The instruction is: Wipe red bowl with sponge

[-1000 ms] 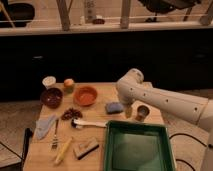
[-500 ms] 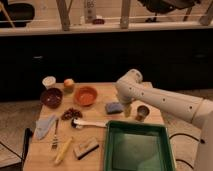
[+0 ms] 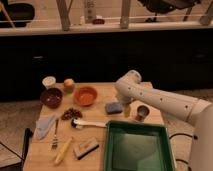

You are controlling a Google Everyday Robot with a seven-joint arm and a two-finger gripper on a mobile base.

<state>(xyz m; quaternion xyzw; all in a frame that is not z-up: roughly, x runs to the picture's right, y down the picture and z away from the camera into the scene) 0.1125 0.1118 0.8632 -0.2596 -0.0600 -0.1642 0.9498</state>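
Observation:
An orange-red bowl [image 3: 85, 95] sits on the wooden table [image 3: 100, 160], left of centre, with a darker maroon bowl [image 3: 51, 97] further left. The blue-grey sponge [image 3: 114, 107] lies flat on the table, to the right of the orange-red bowl. My white arm comes in from the right, bends at its elbow [image 3: 130, 82] and points down. My gripper [image 3: 127, 111] is low over the table just right of the sponge, between it and a small dark cup [image 3: 143, 112].
A green tray [image 3: 137, 147] fills the front right. A white-handled brush [image 3: 87, 123], tan block with dark top [image 3: 86, 147], yellow stick [image 3: 62, 150], fork [image 3: 55, 135], grey cloth [image 3: 44, 126], dark red cluster [image 3: 72, 114], white cup [image 3: 48, 81] and orange fruit [image 3: 69, 83] lie left.
The arm's elbow has dropped slightly, bringing the gripper a little lower beside the sponge. The sponge and bowls have not moved.

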